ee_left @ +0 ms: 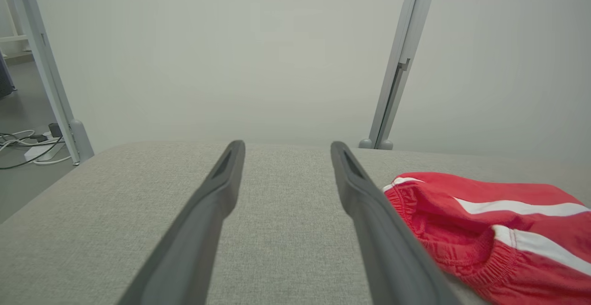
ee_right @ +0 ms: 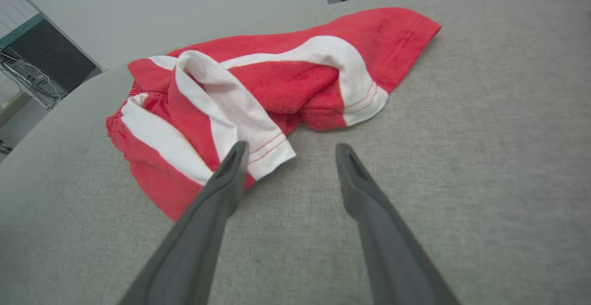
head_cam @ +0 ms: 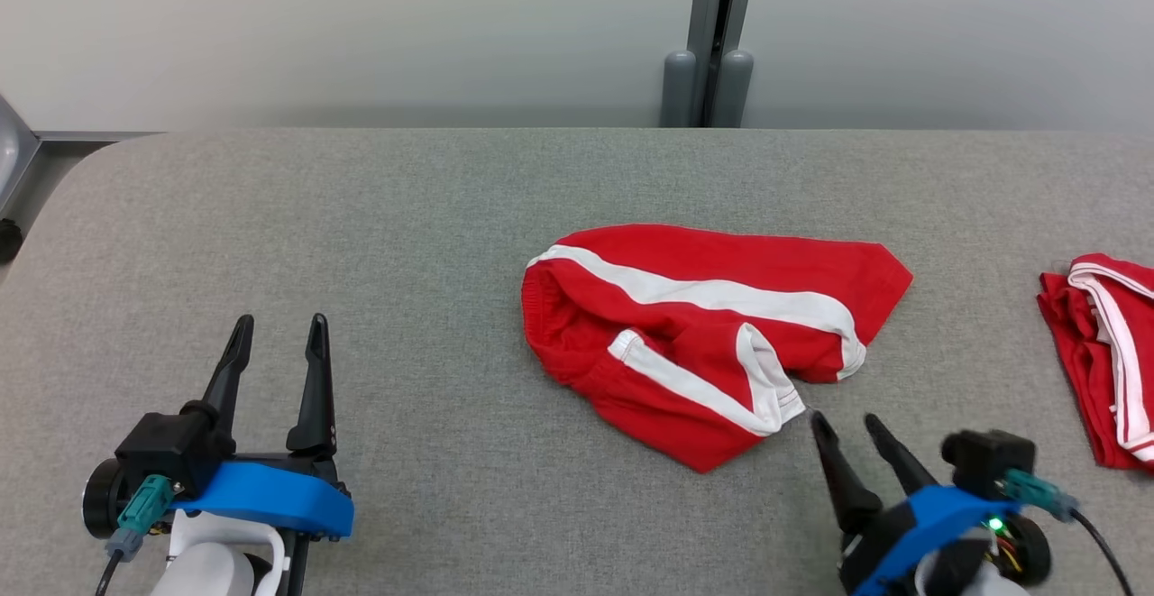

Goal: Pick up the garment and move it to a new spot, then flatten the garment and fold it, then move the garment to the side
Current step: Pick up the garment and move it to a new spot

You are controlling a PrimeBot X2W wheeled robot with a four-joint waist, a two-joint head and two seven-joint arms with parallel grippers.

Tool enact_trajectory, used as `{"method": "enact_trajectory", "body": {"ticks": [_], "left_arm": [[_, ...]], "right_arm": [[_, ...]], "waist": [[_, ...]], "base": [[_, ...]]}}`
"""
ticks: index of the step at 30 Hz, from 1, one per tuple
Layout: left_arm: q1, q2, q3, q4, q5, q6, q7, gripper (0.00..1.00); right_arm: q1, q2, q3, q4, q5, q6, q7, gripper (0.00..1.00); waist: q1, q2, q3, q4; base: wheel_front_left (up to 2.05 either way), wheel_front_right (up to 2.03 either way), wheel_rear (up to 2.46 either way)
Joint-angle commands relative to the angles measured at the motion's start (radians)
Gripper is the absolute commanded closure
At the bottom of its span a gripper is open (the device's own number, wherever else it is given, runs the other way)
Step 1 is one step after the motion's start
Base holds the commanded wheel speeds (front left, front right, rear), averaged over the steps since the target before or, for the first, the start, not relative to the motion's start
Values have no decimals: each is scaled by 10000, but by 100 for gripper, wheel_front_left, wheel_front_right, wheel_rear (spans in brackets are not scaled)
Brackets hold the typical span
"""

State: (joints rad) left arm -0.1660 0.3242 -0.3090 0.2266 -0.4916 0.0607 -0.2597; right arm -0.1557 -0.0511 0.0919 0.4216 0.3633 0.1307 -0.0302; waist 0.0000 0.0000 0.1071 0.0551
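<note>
The red shorts (head_cam: 712,325) lie crumpled in the middle of the grey table (head_cam: 361,217), long axis left to right, their white-hemmed leg just beside the right gripper (head_cam: 845,418), which is spread and empty, while the left gripper (head_cam: 279,321), also spread and empty, stands well apart.

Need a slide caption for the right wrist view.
Open right gripper poised at the white hem of the crumpled red garment on the grey table.
</note>
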Motion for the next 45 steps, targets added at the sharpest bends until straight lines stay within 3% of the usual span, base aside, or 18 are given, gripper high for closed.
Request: {"method": "enact_trajectory", "body": {"ticks": [1, 8, 15, 19, 24, 36, 39, 45], "left_arm": [[-12, 66, -32, -20, -23, -13, -8, 0], [101, 132, 15, -64, -82, 67, -15, 0], [-32, 79, -67, -96, -76, 46, -21, 0], [-144, 62, -102, -84, -53, 7, -27, 0], [-267, 118, -120, -81, -33, -39, -20, 0], [-388, 173, -163, -22, -61, -28, -13, 0], [-390, 185, -185, 7, -84, -46, -16, 0], [-273, 221, -209, 14, -115, 0, -20, 0]], "right_arm": [[325, -1, -183, -258, 86, 1, 88, 0], [1515, 1, -1418, -1993, -357, 1, 478, 0], [1189, -10, -1211, -2648, -1881, 1, 1488, 0], [532, -454, -506, -2079, -2331, 1, 2120, 0], [-524, -1017, 492, -906, -2097, 1, 2461, 0], [-2031, -1332, 2029, 1142, -839, 1, 1865, 0], [-2138, -1294, 2311, 1388, -569, 1, 1685, 21], [-1894, -1250, 2587, 1316, -440, 1, 1469, 18]], "waist": [[0, 0, -12, -23], [0, 0, -37, -238], [0, 0, 18, -347], [0, 0, 82, -303], [0, 0, 220, -147], [0, 0, 415, 224], [0, 0, 377, 255], [0, 0, 264, 258]], "base": [[0, 0, 0], [0, 0, 0], [0, 0, 0], [0, 0, 0], [0, 0, 0], [0, 0, 0], [0, 0, 0], [0, 0, 0]]}}
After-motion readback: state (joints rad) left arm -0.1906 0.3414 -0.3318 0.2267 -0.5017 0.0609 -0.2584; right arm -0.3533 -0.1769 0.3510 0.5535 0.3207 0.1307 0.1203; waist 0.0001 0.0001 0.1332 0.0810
